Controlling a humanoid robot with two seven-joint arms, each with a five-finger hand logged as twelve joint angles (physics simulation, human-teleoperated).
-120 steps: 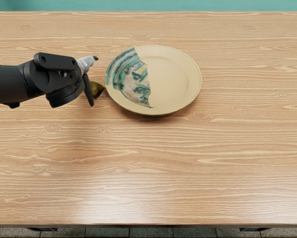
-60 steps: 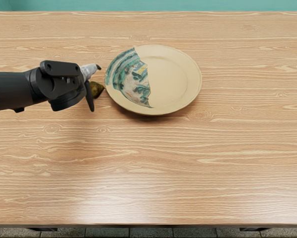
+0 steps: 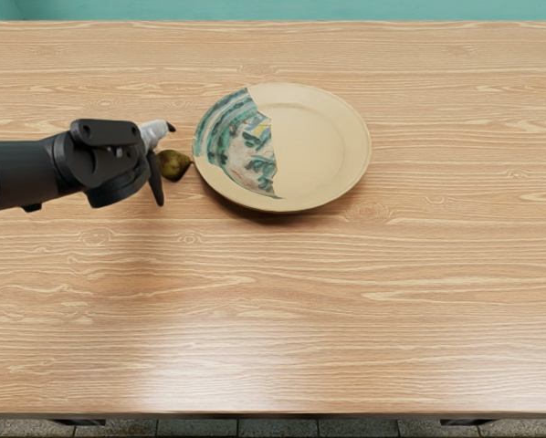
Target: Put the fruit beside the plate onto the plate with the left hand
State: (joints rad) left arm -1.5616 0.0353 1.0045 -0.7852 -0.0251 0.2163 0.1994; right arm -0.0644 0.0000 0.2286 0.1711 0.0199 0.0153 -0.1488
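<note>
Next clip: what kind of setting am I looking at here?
Probably a simulated dining or kitchen tabletop: a wooden table with a patterned plate and a small fruit beside it, a teal wall behind, and tiled floor below the table's near edge.

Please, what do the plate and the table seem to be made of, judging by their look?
The plate is probably glazed ceramic: it has a smooth cream surface, a raised rim and a green painted pattern on its left part. The table looks like wood or a wood-look laminate: light brown grain lines run along it, with a soft sheen in places. The render cannot settle which.
</note>
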